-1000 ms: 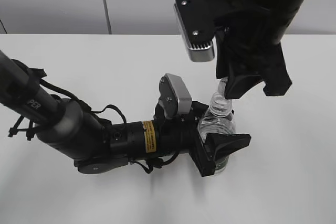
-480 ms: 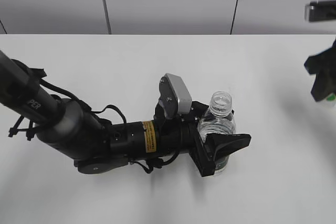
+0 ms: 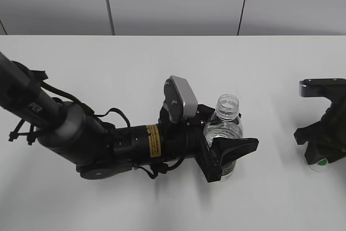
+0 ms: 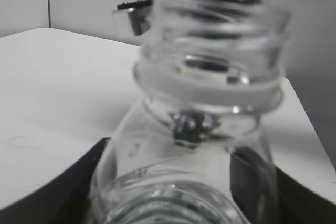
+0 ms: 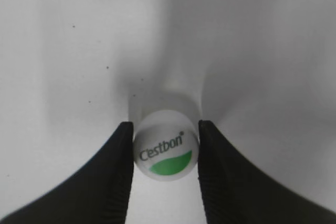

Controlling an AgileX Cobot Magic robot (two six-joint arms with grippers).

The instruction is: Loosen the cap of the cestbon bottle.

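Note:
The cestbon bottle [image 3: 225, 124] stands upright on the white table, its threaded neck open with no cap on it. My left gripper [image 3: 230, 152] is shut on the bottle's body. In the left wrist view the bottle [image 4: 210, 77] fills the frame, with a black finger on each side. My right gripper [image 3: 320, 156] is low over the table at the far right, shut on the cap [image 3: 321, 163]. In the right wrist view the white cap [image 5: 165, 146], with its green half-circle and "Cestbon" print, sits between the two black fingers of the right gripper [image 5: 165, 125], just above the table.
The white table [image 3: 135, 68] runs back to a grey panelled wall. The left arm [image 3: 81, 133] with its cables lies across the left front of the table. The right arm's camera housing [image 3: 319, 87] shows at the right edge.
My right gripper has lifted the cap off the bottle's neck, swung to the right and come down near the table. The left gripper and the bottle have not moved.

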